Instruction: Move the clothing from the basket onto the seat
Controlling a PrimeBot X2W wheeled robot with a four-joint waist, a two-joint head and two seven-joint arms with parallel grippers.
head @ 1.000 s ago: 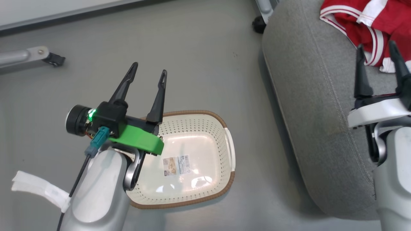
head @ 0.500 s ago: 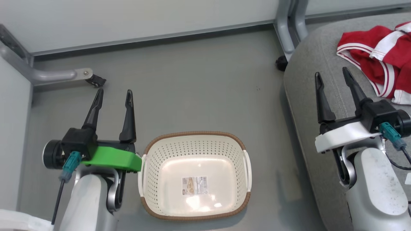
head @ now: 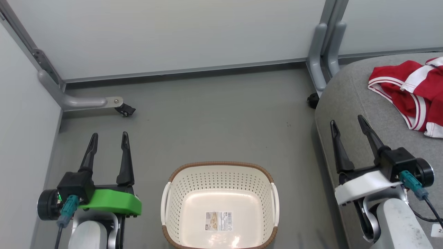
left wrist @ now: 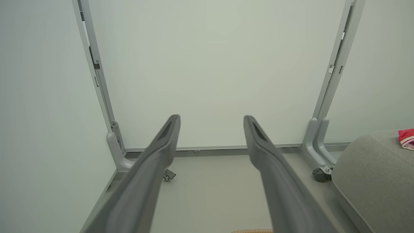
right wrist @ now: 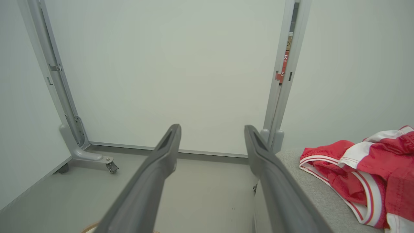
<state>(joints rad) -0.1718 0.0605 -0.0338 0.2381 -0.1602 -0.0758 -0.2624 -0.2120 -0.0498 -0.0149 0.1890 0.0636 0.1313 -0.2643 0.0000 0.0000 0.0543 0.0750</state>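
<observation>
The red clothes (head: 412,93) lie on the grey seat (head: 349,103), cut off by the picture's right edge. The basket (head: 221,165) sits on the floor (head: 207,114) between the arms, its near rim cut off. The left tool (head: 109,134) and right tool (head: 346,119) are both spread wide, holding nothing.

One basket (head: 220,163), one seat (head: 349,95), two pincers (head: 109,134) (head: 346,119)

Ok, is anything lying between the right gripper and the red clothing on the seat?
Nothing visible does. Bare seat fabric lies between the open right gripper and the clothing, which it isn't touching.
</observation>
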